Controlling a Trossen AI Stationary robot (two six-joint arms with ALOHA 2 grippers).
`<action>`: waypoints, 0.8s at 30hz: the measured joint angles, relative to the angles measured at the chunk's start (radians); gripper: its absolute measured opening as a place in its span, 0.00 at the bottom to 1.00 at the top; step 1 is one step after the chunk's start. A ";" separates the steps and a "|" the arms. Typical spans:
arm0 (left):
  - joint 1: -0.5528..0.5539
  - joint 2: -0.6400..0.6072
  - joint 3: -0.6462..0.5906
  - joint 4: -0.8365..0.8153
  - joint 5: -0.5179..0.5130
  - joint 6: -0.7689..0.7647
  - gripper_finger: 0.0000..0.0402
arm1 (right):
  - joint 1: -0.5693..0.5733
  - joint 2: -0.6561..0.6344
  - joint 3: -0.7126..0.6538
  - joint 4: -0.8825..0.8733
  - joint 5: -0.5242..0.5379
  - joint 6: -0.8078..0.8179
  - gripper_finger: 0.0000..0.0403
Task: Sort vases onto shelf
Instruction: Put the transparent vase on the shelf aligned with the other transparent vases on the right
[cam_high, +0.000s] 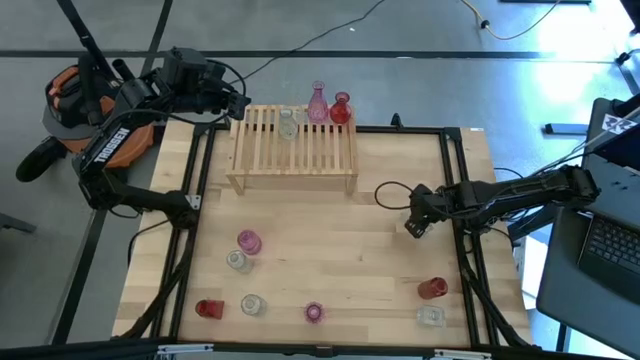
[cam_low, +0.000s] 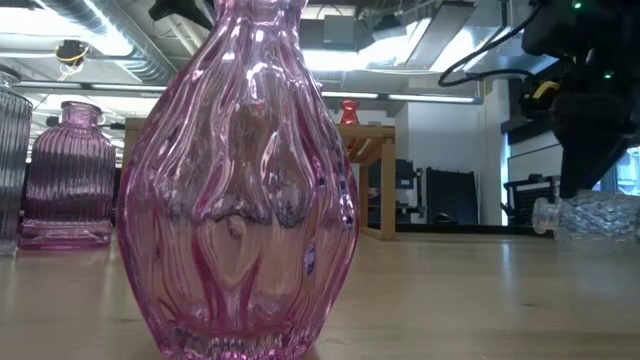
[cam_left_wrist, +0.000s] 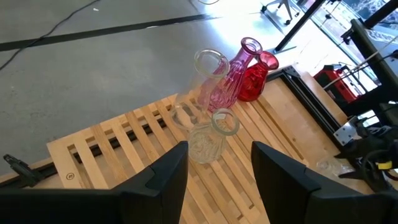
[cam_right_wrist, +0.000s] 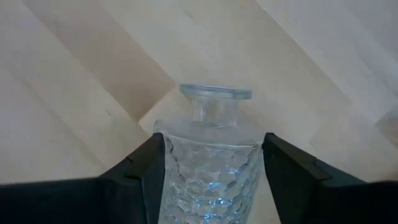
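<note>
The shelf (cam_high: 293, 150) stands at the table's far side and carries a clear vase (cam_high: 288, 122), a pink one (cam_high: 318, 103) and a red one (cam_high: 341, 108). My left gripper (cam_left_wrist: 217, 174) hovers open over the shelf's slats (cam_left_wrist: 124, 149), just short of a squat clear vase (cam_left_wrist: 211, 140), a tall clear one (cam_left_wrist: 205, 81), the pink one (cam_left_wrist: 233, 78) and the red one (cam_left_wrist: 258, 78). My right gripper (cam_high: 415, 222) is right of the table's middle, shut on a clear honeycomb-patterned vase (cam_right_wrist: 208, 162). Several more vases stand along the near edge. My right gripper pinches the honeycomb vase's body (cam_right_wrist: 208, 180) between its two fingers (cam_right_wrist: 146, 180), one on each side. The vase lies crosswise to the fingers, its neck (cam_right_wrist: 214, 106) pointing out to one side. In the low view it lies level (cam_low: 590, 215), low by the tabletop; whether it rests there, I cannot tell.
On the near half stand a pink vase (cam_high: 249, 242), a clear one (cam_high: 237, 261), a red one (cam_high: 208, 309), a clear one (cam_high: 251, 305), a pink one (cam_high: 314, 313), a red one (cam_high: 432, 289) and a clear one (cam_high: 430, 317). A black frame (cam_high: 455, 130) borders the table.
</note>
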 joint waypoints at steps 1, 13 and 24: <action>0.000 0.000 0.000 0.000 0.000 0.000 0.42 | -0.001 0.002 0.002 0.012 0.007 0.003 0.51; 0.000 0.000 0.000 0.000 0.000 0.000 0.42 | -0.002 0.059 0.005 0.142 -0.017 0.020 0.50; 0.000 0.000 0.000 0.000 0.000 0.000 0.42 | -0.002 0.100 -0.004 0.262 -0.155 0.021 0.77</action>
